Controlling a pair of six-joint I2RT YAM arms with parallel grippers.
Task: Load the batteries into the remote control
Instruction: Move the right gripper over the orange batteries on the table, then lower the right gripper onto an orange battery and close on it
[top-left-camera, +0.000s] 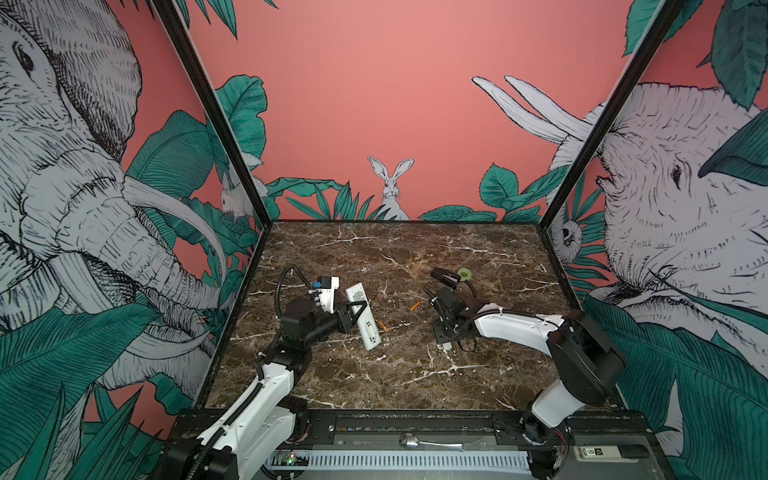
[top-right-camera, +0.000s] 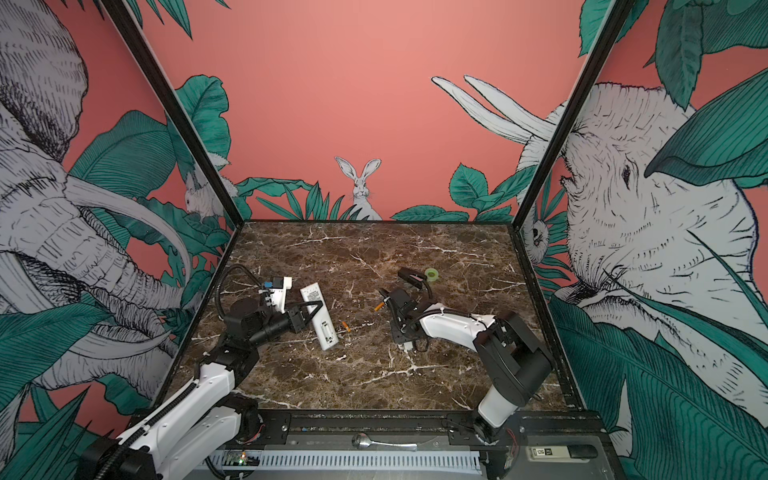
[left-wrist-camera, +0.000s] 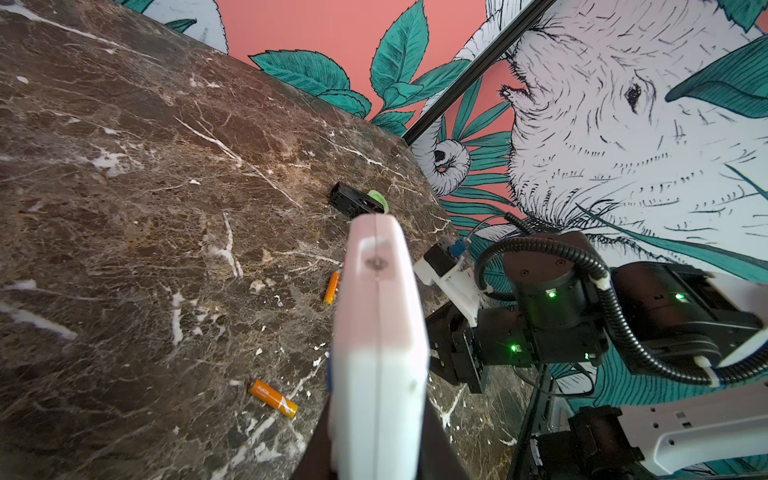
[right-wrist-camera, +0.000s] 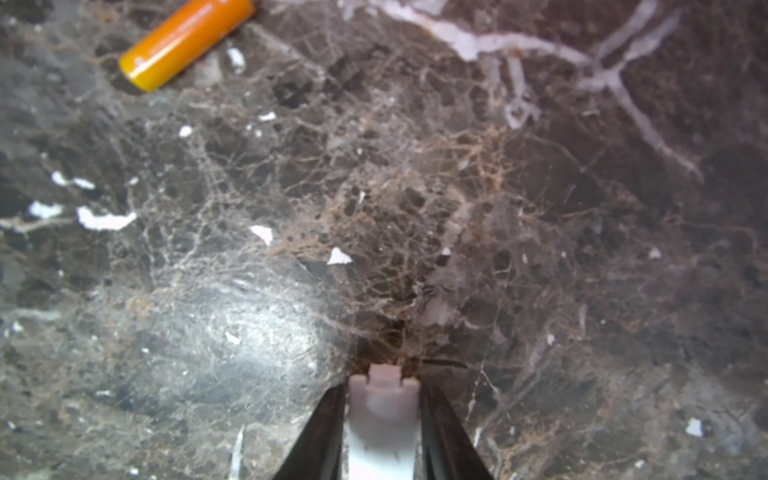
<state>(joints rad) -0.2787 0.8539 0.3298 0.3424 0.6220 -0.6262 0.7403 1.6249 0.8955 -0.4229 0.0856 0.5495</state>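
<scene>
The long white remote control (top-left-camera: 360, 296) (top-right-camera: 314, 296) is held slantwise above the marble at the left. My left gripper (top-left-camera: 358, 316) (top-right-camera: 312, 316) is shut across its middle. In the left wrist view the remote control (left-wrist-camera: 380, 332) runs up from between the black fingers of the left gripper (left-wrist-camera: 378, 465). Two orange batteries lie loose: one (top-left-camera: 383, 326) (left-wrist-camera: 272, 398) beside the remote's near end, one (top-left-camera: 414, 306) (left-wrist-camera: 331, 289) (right-wrist-camera: 187, 41) farther right. My right gripper (top-left-camera: 444, 343) (right-wrist-camera: 382, 415) points down at the table, its fingers hugging a small white cover piece (right-wrist-camera: 382, 399) whose tabbed end touches the marble.
A black stapler-like object (top-left-camera: 444, 277) (left-wrist-camera: 349, 201) and a green tape roll (top-left-camera: 464, 273) sit behind the right arm. Patterned walls close in the table on three sides. A metal spoon (top-left-camera: 415, 442) lies on the front rail.
</scene>
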